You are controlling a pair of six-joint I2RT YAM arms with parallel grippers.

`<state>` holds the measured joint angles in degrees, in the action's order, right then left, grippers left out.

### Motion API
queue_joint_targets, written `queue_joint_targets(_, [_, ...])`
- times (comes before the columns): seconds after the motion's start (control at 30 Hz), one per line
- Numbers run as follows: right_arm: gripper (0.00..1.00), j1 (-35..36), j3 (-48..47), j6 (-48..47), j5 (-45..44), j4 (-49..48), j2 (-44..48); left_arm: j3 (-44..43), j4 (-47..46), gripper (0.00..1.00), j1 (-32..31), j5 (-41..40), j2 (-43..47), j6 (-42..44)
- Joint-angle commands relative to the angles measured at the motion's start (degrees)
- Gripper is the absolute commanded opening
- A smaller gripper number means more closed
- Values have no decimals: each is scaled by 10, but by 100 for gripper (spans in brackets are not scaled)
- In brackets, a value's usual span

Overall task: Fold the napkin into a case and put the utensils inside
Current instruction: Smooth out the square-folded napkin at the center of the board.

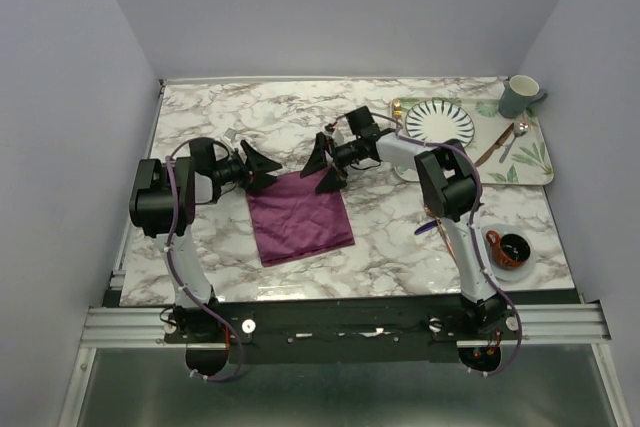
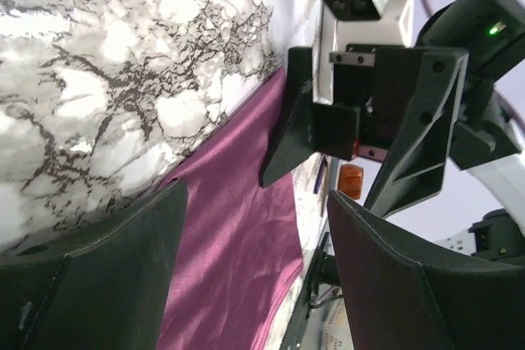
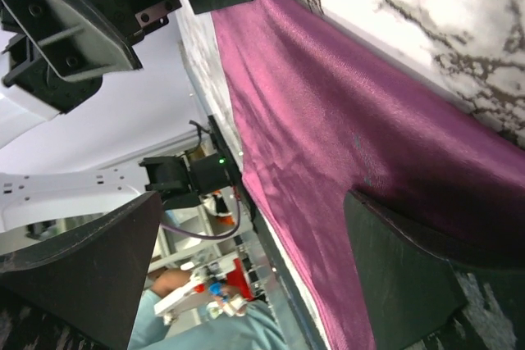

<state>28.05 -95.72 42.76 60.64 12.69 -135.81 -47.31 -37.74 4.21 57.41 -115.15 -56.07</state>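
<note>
Left arm (image 1: 160, 197) and right arm (image 1: 445, 185) bent inward, jaws spread wide

The napkin (image 1: 300, 219) lies on the table (image 1: 260, 117); the tray (image 1: 535, 162) sits back right.

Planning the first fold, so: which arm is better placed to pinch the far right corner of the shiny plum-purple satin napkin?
Right. The right arm has its open jaws at that corner of the napkin; those of the left arm are at the far left corner, likely a longer reach.
</note>
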Motion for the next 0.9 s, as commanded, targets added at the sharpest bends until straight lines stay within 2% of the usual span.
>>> queue_joint_targets(0.0, [100, -2, -48, -76, -33, 76, -3, 23, 45, 83, 6, 3, 54, 65])
queue_joint_targets(0.17, [100, 8, 20, -116, -1, 87, 98, 32, 70, 82, -10, 21, 120, 98])
queue_joint_targets(0.2, [100, 15, 64, -118, 3, 86, 112, 30, 78, 82, -15, 18, 132, 107])
queue_joint_targets(0.43, [100, 30, 227, -143, 28, 92, 167, 15, 98, 78, -40, -5, 109, 123])
queue_joint_targets(0.5, [100, 30, 241, -170, 24, 120, 166, 12, 106, 76, -40, -15, 95, 133])
queue_joint_targets(0.53, [100, 30, 247, -175, 21, 126, 164, 7, 140, 75, -40, -19, 90, 144])
queue_joint_targets(0.63, [100, 30, 227, -222, -7, 188, 143, -12, 210, 71, -39, -28, 75, 200])
queue_joint_targets(0.7, [100, 29, 183, -263, -40, 253, 126, -15, 237, 70, -31, -38, 76, 234])
queue_joint_targets(0.87, [100, 24, 87, -315, -123, 343, 68, -28, 338, 67, -10, -49, 82, 290])
